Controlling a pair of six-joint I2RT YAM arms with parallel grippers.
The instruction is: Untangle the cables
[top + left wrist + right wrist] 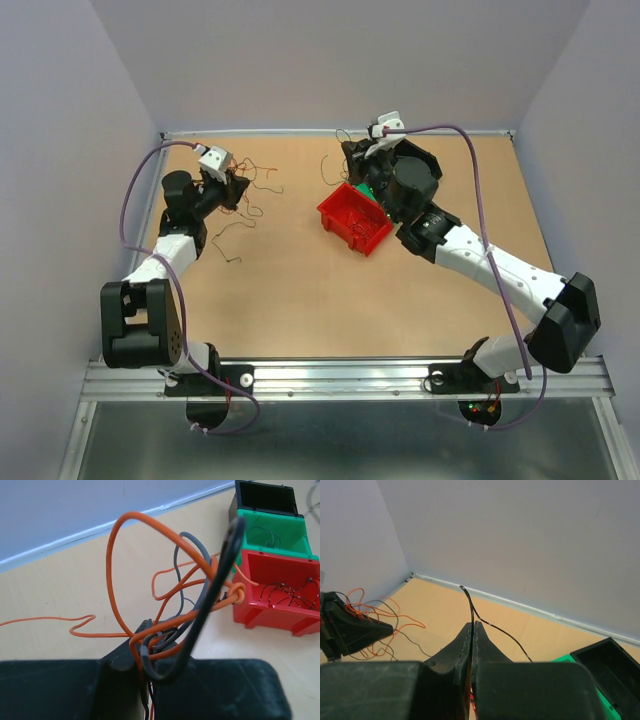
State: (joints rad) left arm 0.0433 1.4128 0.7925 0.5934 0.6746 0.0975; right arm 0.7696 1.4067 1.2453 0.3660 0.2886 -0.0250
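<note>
From above, the red bin (354,221) sits near the middle of the table (300,300). The left gripper (228,186) is well to the left of the red bin, nipped narrow on a tangle of cables (243,183). Loose wires (236,236) curl on the board between that tangle and the red bin. The right gripper (357,152) hangs just beyond the red bin's far side, but whether it is parted cannot be told from this height.

In the left wrist view, the left gripper (156,645) pinches the tangle of cables (165,630) between almost-touching fingers. Orange loops and a thicker dark strand rise from the grip and lean toward the red bin (280,611). The red bin holds a few thin dark wires. A green bin (272,532) touches the red bin's back, and a black bin (265,497) stands behind that.

In the right wrist view, the right gripper (472,628) is pressed closed on a single black wire (470,605), which arches up and trails off toward the green bin (561,659). The left gripper (351,626) shows at the far left with orange strands around it.
</note>
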